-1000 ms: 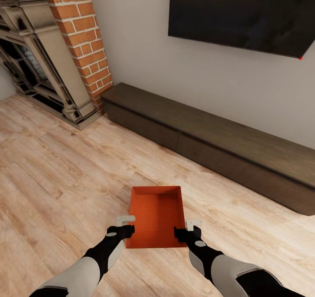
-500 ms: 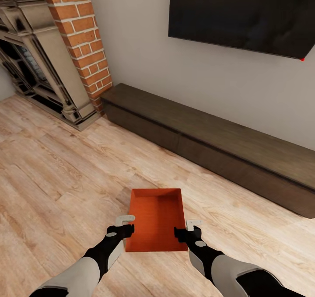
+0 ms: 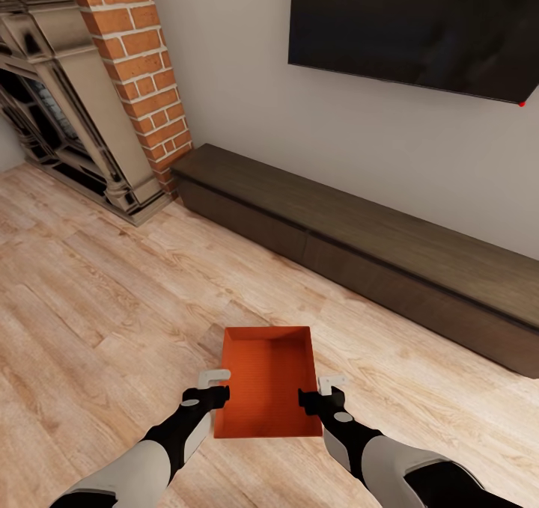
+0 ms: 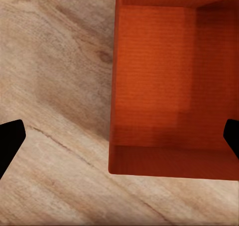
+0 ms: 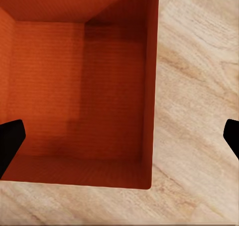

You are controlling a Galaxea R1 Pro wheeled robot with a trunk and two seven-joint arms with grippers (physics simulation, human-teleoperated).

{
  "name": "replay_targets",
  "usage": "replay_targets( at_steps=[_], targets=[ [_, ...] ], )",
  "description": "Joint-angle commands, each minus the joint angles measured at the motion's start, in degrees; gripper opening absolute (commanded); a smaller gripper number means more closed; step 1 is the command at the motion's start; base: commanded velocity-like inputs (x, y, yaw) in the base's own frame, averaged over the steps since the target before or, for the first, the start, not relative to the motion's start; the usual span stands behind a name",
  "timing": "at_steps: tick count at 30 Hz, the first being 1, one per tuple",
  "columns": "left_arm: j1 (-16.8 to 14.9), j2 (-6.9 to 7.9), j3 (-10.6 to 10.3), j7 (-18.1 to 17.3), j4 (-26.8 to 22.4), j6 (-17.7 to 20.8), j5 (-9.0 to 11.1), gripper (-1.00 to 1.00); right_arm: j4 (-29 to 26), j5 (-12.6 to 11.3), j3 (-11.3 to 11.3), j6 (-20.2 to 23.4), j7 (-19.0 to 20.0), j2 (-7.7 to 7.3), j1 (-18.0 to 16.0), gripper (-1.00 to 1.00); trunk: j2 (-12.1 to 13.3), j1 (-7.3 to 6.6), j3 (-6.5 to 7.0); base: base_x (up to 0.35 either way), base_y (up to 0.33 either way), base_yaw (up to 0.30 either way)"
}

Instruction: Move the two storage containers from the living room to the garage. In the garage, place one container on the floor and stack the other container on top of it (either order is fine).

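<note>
Light wood plank floor (image 3: 97, 306), white wall, brick column (image 3: 138, 66), dark low cabinet (image 3: 359, 254), TV (image 3: 412, 25) above. Orange-red bin (image 3: 266, 381) sits betw. left gripper (image 3: 213, 388) & right gripper (image 3: 318, 392); both wide apart, each straddling a thin side wall. Bin rectangular, lidless, matte.

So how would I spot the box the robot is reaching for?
Find the long dark cabinet under the black screen. On the wood floor before it, between both grippers, sits an open orange-red box, the one brightly coloured thing there.
</note>
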Motion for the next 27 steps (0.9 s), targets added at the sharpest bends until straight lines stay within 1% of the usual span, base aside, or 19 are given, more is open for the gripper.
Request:
replay_targets(
  at_steps=[1,6,9,13,23,27],
  targets=[
    [0.0,0.02,-0.1,0.2,-0.1,0.2,0.3,1.00,0.1,-0.5,0.5,-0.1,-0.2,0.02,0.0,1.00,0.0,0.00,-0.03,0.000,0.000,0.000],
    [0.0,0.04,-0.1,0.2,0.0,0.2,0.3,1.00,0.1,-0.7,0.4,-0.1,-0.2,-0.07,0.0,1.00,0.0,0.00,-0.03,0.000,0.000,0.000],
    [0.0,0.05,-0.2,0.2,0.0,0.1,0.4,1.00,0.1,-0.8,0.4,-0.1,-0.3,-1.42,0.0,1.00,0.0,0.00,-0.03,0.000,0.000,0.000],
    [0.0,0.05,-0.3,0.2,0.1,0.1,0.4,1.00,0.1,-0.9,0.4,-0.2,-0.3,-1.97,0.0,1.00,0.0,0.00,-0.03,0.000,0.000,0.000],
    [0.0,0.27,-0.2,0.2,0.4,0.1,0.7,1.00,0.9,-1.0,0.4,-0.4,-0.3,-1.92,0.0,1.00,0.0,0.00,-0.03,0.000,0.000,0.000],
    [0.0,0.31,-0.2,0.2,0.7,0.1,0.7,1.00,1.0,-1.0,0.4,-0.6,-0.3,-1.85,0.5,1.00,0.0,0.00,-0.03,0.000,0.000,0.000]
  ],
)
